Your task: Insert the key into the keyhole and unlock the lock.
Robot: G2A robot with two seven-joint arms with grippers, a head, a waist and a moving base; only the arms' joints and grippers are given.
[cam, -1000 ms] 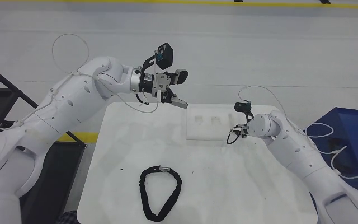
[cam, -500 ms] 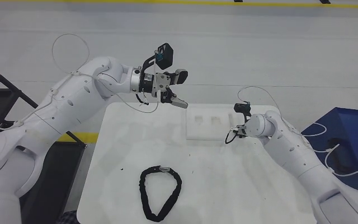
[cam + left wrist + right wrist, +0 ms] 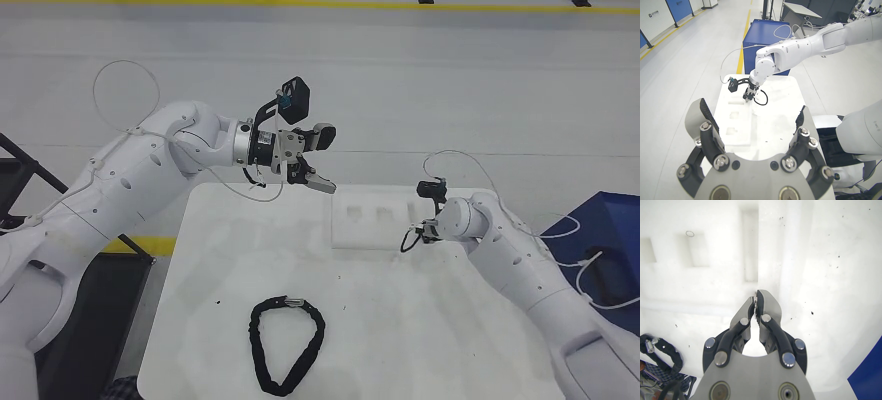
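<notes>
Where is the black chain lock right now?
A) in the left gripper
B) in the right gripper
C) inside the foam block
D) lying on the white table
D: the black chain lock lies looped on the white table; the left gripper is open and empty, and the right gripper pinches a thin metal key.

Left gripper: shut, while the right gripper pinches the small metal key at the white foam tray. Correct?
Not quite. The left gripper is open, with its jaws spread wide and nothing between them, as the left wrist view shows. The rest holds: the right gripper is shut on the small metal key at the white foam tray.
</notes>
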